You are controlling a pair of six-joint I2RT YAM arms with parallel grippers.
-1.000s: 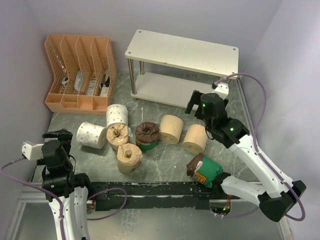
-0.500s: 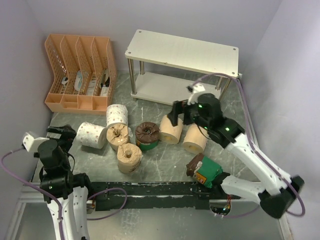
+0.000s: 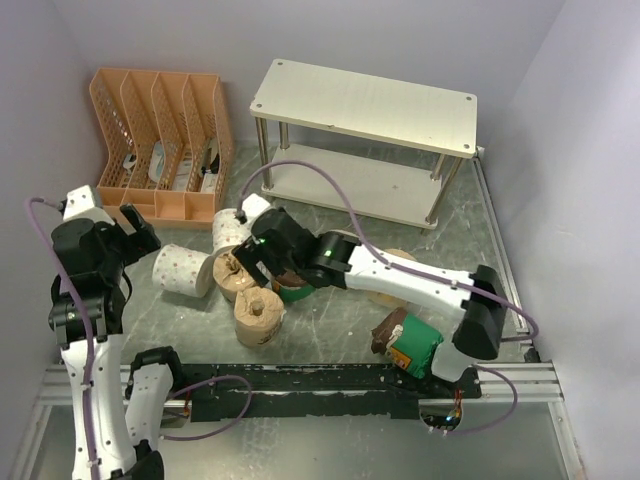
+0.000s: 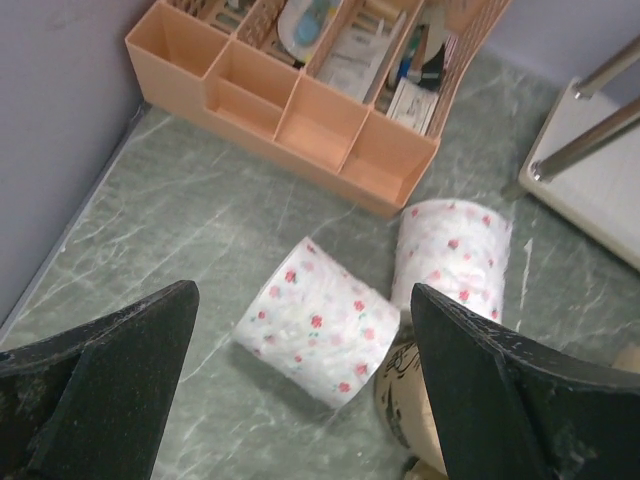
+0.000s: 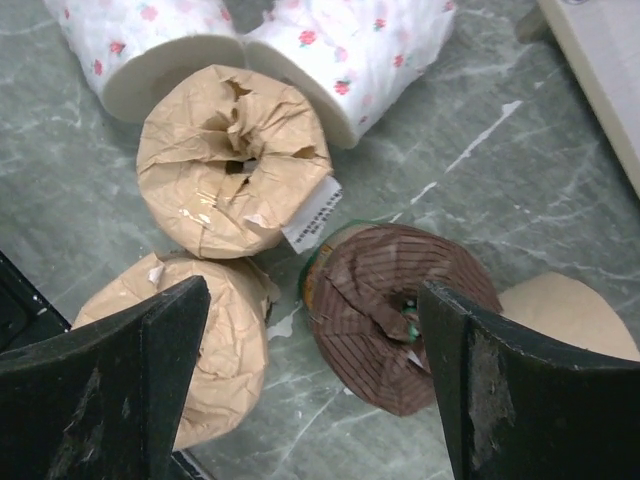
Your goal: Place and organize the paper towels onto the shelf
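**Right gripper [image 5: 312, 290] spread wide, the nearer arm**
Brown-ended green roll [image 5: 400, 315] stands end-up directly beneath its jaws; left gripper [image 4: 302, 295], also spread, lies farther off.

Crinkled matt paper rolls [image 5: 235, 160] rest on a smooth marbled tabletop [image 4: 190, 230].

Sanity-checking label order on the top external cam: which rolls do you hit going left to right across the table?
white roll on its side → tan roll nearest the arms → green-banded roll at front right. The rest overlap, so they are left out.
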